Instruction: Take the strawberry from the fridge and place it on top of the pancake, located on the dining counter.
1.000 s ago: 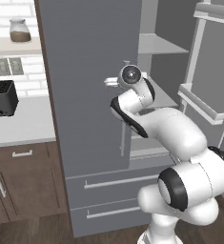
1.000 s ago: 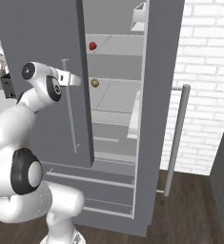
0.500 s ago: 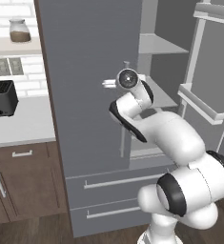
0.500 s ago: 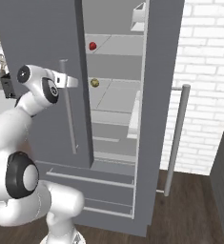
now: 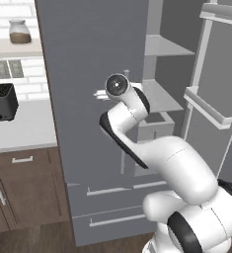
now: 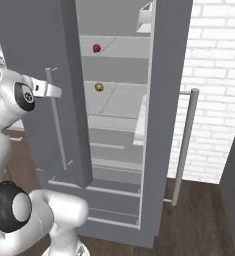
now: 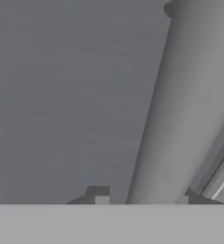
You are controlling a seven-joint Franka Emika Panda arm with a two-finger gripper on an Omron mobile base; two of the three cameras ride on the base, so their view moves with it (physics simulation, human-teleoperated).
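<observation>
Door of the fridge (image 6: pixel 44 40) swung wider than a second ago; arm drawn back toward frame left in the right base view. End effector (image 7: pixel 142 199): fingertips straddle the door's bar handle (image 7: pixel 180 105), whether clamped cannot be told. Fridge contents: strawberry (image 6: pixel 96 48) on an upper shelf, upper centre of frame, right of and above the end effector; small yellowish-brown round item (image 6: pixel 99 87) one shelf below. Strawberry rounded, long axis not discernible.

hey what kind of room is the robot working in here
Most likely a home kitchen. There is a tall grey fridge with both doors open on shelves that hold a strawberry, a black toaster on a pale worktop, and dark brown wood cabinets below it.
</observation>
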